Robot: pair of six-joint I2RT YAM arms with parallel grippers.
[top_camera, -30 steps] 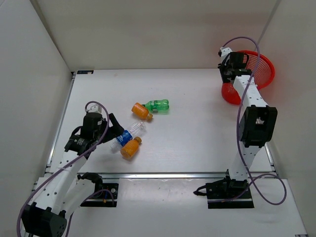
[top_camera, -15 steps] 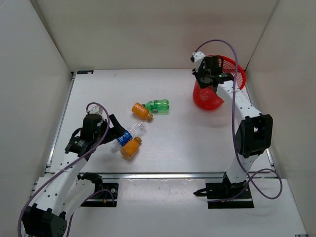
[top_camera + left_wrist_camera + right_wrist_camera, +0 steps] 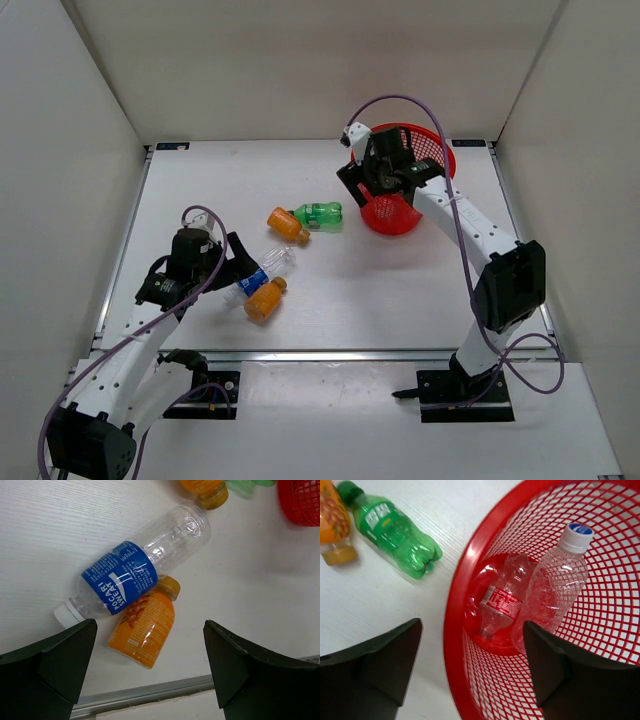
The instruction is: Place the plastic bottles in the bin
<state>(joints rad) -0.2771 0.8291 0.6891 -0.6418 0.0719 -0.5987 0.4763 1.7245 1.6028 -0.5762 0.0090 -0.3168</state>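
Note:
The red mesh bin (image 3: 432,150) stands at the back middle of the table, right of the green bottle (image 3: 320,214). My right gripper (image 3: 372,186) is open, its jaws astride the bin's near-left rim (image 3: 454,605). Inside the bin lie a clear bottle with a red label (image 3: 500,602) and a clear bottle with a blue-topped cap (image 3: 555,587). On the table lie a clear blue-label bottle (image 3: 125,580) resting against an orange bottle (image 3: 145,627), and another orange bottle (image 3: 287,225) beside the green one. My left gripper (image 3: 150,625) hovers open above the nearer pair.
White walls enclose the table on three sides. A metal rail (image 3: 150,692) runs along the table's near edge, just below the orange bottle. The right arm's purple cable (image 3: 400,100) arches over the bin.
The right arm swung left from the back right corner, bringing the bin with it toward the green bottle, and its jaws have opened. The left arm has barely moved.

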